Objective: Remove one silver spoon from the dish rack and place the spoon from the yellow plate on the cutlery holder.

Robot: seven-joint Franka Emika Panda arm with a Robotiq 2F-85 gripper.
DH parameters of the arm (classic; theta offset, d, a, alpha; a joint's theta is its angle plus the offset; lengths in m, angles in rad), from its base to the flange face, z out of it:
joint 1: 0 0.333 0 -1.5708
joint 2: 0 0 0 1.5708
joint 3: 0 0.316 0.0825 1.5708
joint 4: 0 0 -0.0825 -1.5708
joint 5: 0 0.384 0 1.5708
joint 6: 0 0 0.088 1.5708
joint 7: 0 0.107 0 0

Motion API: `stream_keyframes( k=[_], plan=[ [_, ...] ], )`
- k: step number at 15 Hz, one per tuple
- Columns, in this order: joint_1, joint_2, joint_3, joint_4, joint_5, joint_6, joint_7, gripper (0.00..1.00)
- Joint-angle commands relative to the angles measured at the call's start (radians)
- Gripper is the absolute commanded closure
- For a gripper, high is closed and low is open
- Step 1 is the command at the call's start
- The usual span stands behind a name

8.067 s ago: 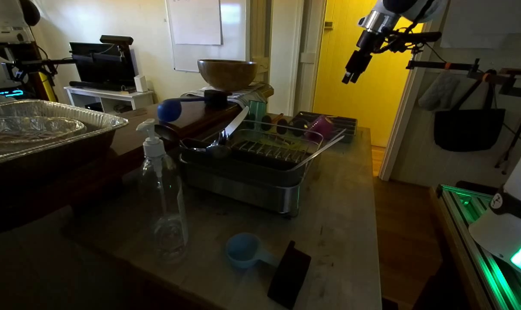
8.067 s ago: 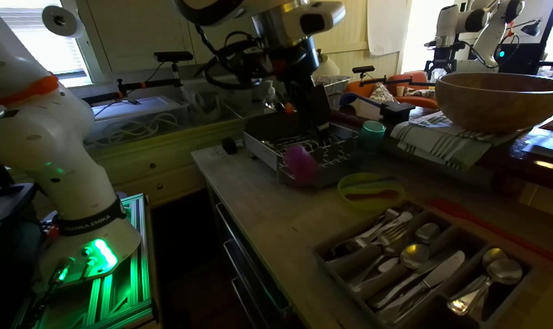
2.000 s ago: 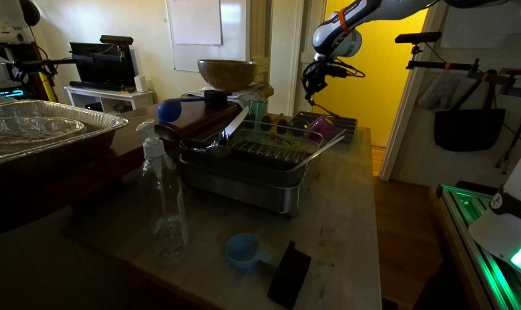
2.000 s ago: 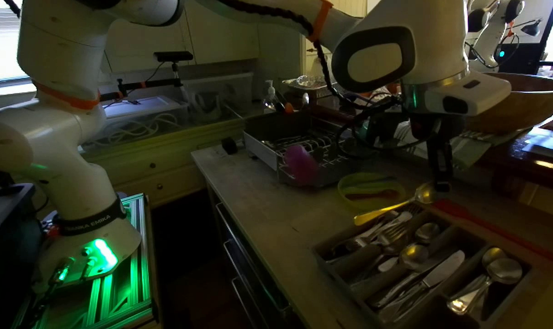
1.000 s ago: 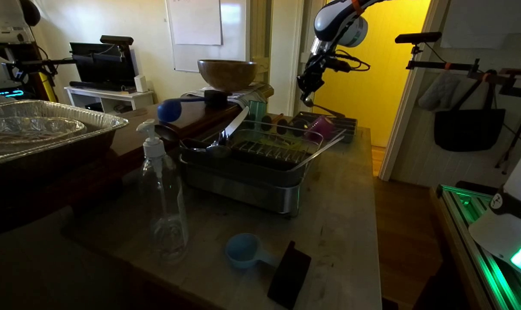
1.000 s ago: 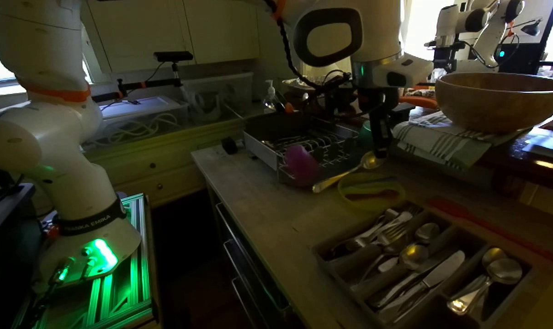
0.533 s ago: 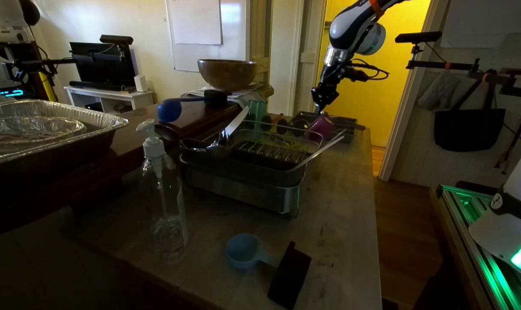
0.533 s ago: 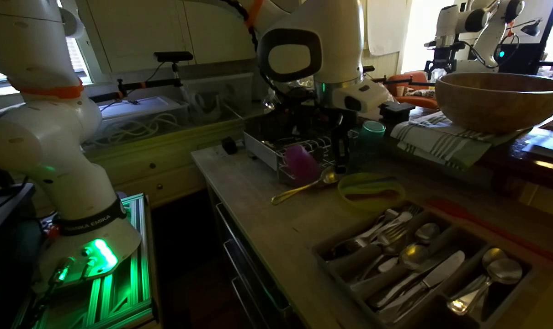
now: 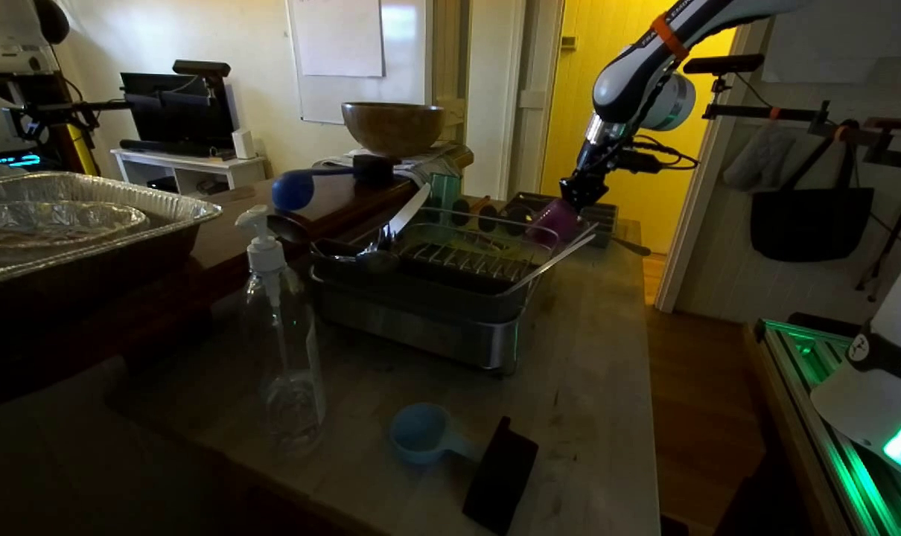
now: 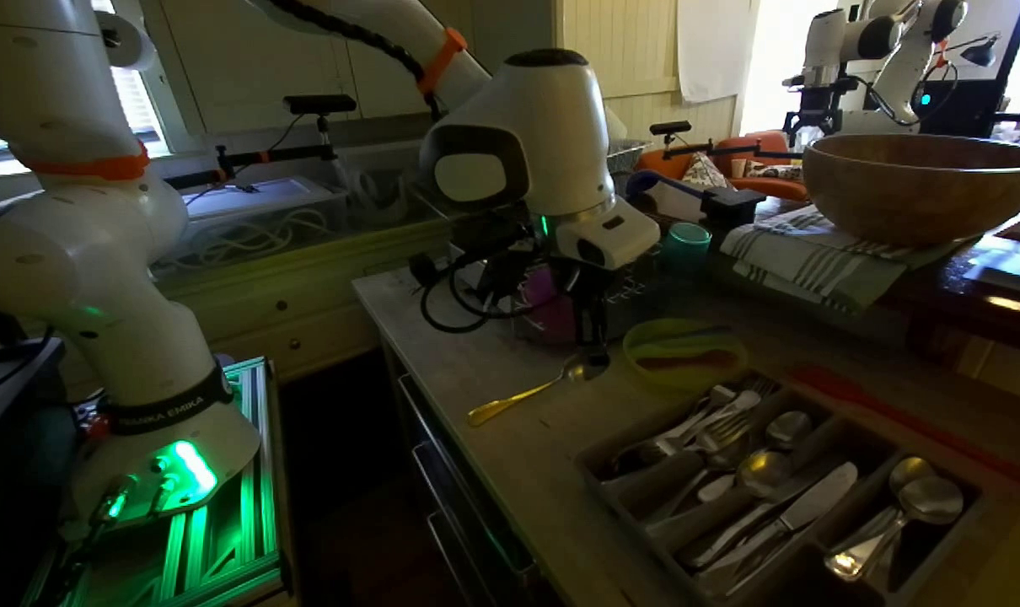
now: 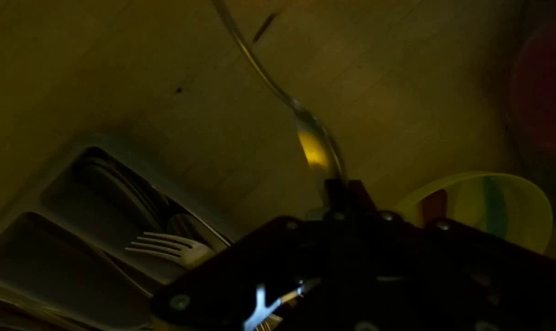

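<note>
probably the spoon [image 11: 304,116] is light, stiff, slippery; the gripper [image 11: 345,187] pinches its bowl [image 11: 314,148], though the handle [image 10: 500,408] seems surer.

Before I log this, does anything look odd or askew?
Yes: the tool pinches the silvery metal spoon by its rounded bowl, leaving the long handle jutting out, which seems awkward. The rounded purple cup tilts at a corner of the grey metal dish rack.

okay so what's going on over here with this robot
The arm has its pincer shut on a spoon, holding it by the bowl end over the counter. It isn't in the cutlery tray yet; other cutlery already lies there. A knife sticks up from the rack.
</note>
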Motion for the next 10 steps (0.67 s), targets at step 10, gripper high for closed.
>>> stream_keyframes(
  k=[10],
  plan=[
    [-0.011,0.144,0.04,0.009,0.146,0.168,-0.033,0.99]
  ],
)
